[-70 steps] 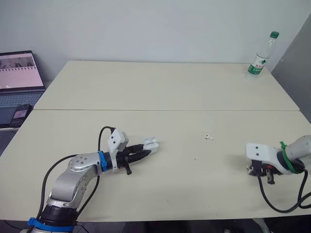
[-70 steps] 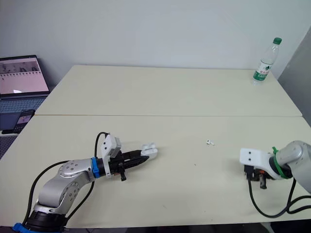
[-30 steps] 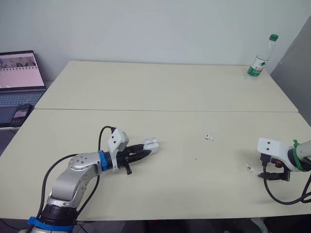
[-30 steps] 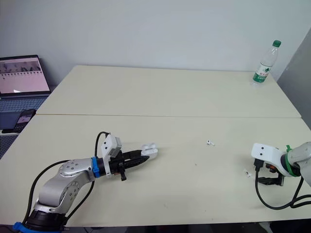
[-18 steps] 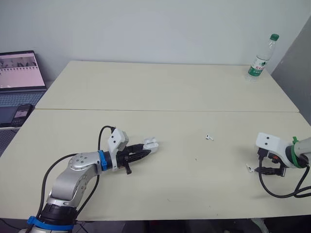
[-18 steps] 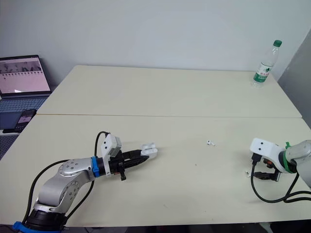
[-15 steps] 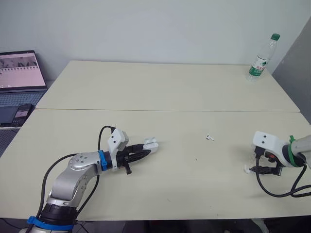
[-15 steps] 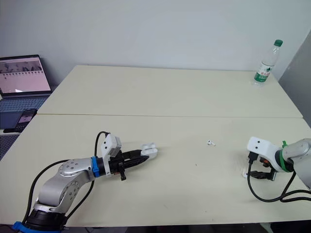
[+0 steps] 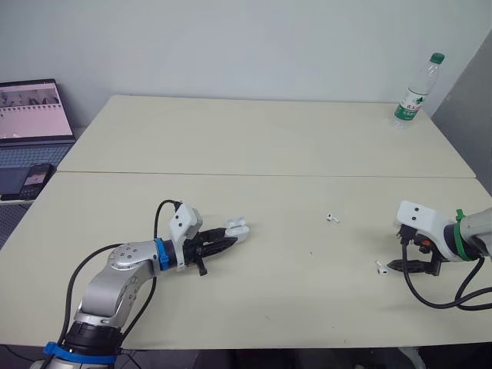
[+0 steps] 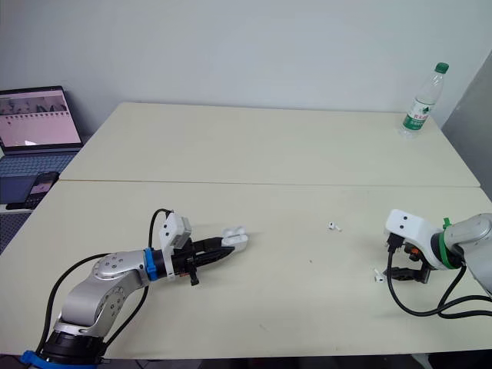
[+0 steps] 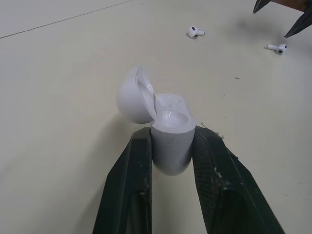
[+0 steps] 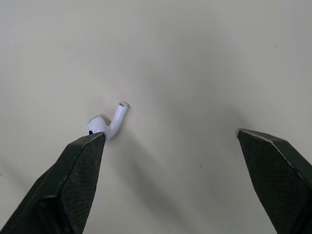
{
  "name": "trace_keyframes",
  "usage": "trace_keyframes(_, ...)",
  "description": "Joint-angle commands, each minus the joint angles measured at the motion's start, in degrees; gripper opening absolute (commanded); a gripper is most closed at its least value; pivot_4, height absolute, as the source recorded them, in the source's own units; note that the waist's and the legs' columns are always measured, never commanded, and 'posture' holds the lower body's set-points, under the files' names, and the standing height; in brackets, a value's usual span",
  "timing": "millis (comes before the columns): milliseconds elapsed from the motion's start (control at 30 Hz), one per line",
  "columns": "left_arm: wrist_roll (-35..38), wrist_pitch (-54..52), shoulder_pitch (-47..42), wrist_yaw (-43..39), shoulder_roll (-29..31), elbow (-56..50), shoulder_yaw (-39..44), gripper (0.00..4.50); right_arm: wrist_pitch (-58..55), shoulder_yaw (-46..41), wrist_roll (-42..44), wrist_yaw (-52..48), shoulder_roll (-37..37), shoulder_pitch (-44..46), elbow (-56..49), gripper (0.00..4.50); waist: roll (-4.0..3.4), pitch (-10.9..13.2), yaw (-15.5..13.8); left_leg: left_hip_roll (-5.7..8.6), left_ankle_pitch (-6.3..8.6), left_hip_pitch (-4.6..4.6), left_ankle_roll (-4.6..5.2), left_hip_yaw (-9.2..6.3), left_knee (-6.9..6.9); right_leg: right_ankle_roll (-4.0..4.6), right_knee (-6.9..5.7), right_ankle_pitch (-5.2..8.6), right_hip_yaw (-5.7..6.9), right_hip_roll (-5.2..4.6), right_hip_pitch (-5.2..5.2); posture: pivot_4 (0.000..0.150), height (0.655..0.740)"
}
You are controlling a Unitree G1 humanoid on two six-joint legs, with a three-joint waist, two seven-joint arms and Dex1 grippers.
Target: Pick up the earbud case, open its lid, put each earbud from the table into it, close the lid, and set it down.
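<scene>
Left pincer (image 9: 231,241): clamped on the lower half of the case (image 11: 170,141), one finger (image 11: 129,185) pressed to each side. Pointed toward the right pincer, low at the surface (image 9: 269,138); cannot tell whether resting on it or just above. Lid (image 11: 134,95) swung open and tipped back, off to one side of the fingers, inner hollow showing.

Right pincer (image 12: 169,134): spread wide, tips low over the surface, aimed toward the left one. Earbud (image 12: 109,124) lying flat right at the tip of one finger (image 12: 78,165), bud end nearest that tip, stem angled into the gap between the two fingers. Cannot tell whether touching. Well clear of the other finger.

Second earbud (image 9: 331,217) lying on the surface between the two pincers, nearer the right one and a little farther out; well apart from the case.

Bottle (image 9: 415,88) standing upright far beyond the right pincer, near the surface's far corner. Laptop (image 9: 31,115) open and phone (image 9: 34,178) lying in front of it, both well out past the left pincer, off the surface's edge.
</scene>
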State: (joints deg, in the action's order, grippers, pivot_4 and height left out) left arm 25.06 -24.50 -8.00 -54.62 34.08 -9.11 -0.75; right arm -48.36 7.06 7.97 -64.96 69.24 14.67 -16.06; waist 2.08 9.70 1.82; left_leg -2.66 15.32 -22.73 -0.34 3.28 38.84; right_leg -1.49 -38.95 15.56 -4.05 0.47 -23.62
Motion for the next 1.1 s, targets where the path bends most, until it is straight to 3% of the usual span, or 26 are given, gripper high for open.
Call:
trace_keyframes(33,0.1,1.2,-0.8,-0.6,0.2,-1.0,0.2,0.81,8.4,-2.7,0.4,-1.8,1.4,-0.4,-0.4,4.47,0.00,0.0,0.0,0.00,0.00,-0.01,0.00,-0.01,0.00,0.00,0.00,0.00,0.00,0.00,-0.01,0.150,0.7362)
trace_keyframes(133,0.0,1.3,-0.9,-0.6,0.1,-0.9,0.1,0.81,14.2,-3.1,-0.3,-3.1,2.0,-1.6,1.6,4.47,0.00,0.0,0.0,0.00,0.00,-0.01,0.00,0.00,0.00,-0.04,0.00,0.02,0.03,0.01,-0.01,0.150,0.7362)
trace_keyframes(333,0.0,1.5,-0.5,-0.5,0.1,-0.9,0.2,0.81,14.4,-2.9,0.2,-1.9,-1.1,1.6,5.1,4.47,-0.01,0.0,0.1,0.00,0.00,0.02,0.00,0.06,0.00,0.01,-0.01,-0.02,0.01,0.00,-0.01,0.150,0.7362)
trace_keyframes(733,0.3,0.9,-0.5,-0.1,0.3,-1.6,0.5,0.81,17.9,6.2,-7.2,-1.4,-5.5,7.1,10.5,4.47,-0.03,0.0,0.0,0.01,0.00,-0.02,0.00,0.02,0.00,0.13,-0.01,-0.07,0.02,0.01,-0.03,0.150,0.7362)
trace_keyframes(1100,0.7,-0.2,0.1,0.8,0.3,-3.2,0.9,0.81,18.7,8.0,-10.2,-3.3,-5.7,8.0,11.8,4.47,-0.03,0.0,0.0,0.01,0.00,-0.04,0.00,-0.01,-0.01,0.15,-0.01,-0.08,0.02,0.01,-0.03,0.150,0.7362)
